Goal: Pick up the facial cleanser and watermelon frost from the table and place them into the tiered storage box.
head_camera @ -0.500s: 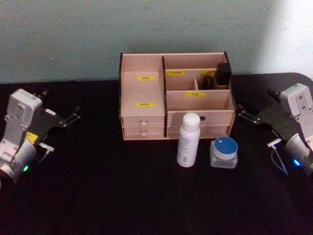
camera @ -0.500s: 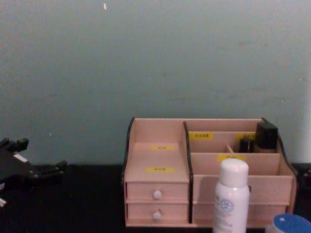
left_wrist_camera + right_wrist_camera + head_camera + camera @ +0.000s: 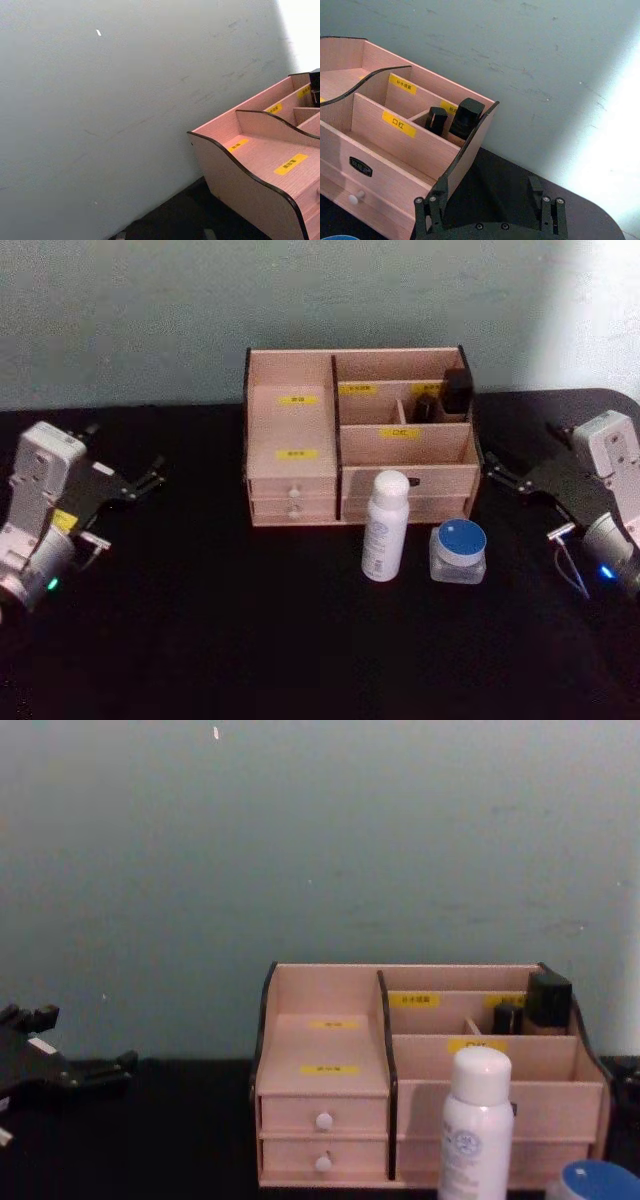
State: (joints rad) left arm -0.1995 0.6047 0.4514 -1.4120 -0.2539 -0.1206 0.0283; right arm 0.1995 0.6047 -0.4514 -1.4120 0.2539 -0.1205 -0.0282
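Note:
The facial cleanser, a tall white bottle, stands on the black table just in front of the tiered storage box. The watermelon frost, a squat clear jar with a blue lid, sits to its right. In the chest view the facial cleanser stands before the box, and the jar's lid shows at the lower edge. My left gripper hovers open far left of the box. My right gripper is open beside the box's right end, with nothing between its fingers.
Two small dark bottles stand in the box's back right compartment. The box has stepped compartments with yellow labels and white-knobbed drawers. A pale wall rises right behind it. Black tabletop spreads in front and to both sides.

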